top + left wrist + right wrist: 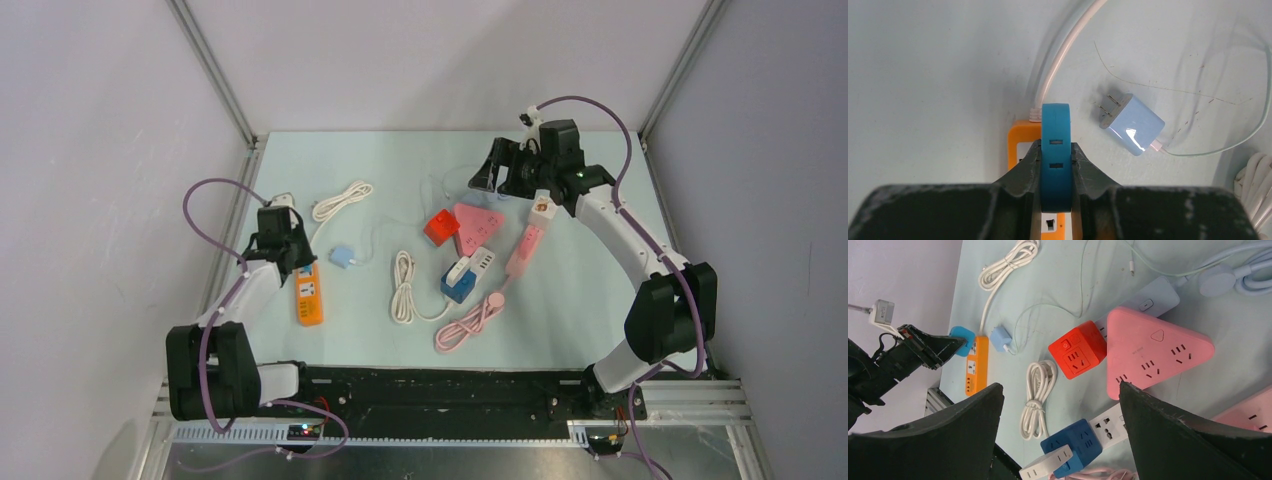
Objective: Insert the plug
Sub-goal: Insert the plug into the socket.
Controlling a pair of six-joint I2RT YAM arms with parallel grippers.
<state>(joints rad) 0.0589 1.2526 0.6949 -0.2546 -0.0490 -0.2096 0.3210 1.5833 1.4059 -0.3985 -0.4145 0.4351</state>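
Blue plug [1055, 117] in left claw [1055, 147] (over orange strip [1020, 142])

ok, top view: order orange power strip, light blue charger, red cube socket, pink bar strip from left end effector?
1. Orange power strip, at the left end effector.
2. Light blue charger, right of it.
3. Red cube socket, centre.
4. Pink bar strip, right side.

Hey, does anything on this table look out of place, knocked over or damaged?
Nothing looks spilled or broken. What stands out is the light blue charger. It is lying on its side beside the orange power strip, with its prongs bare and plugged into nothing.
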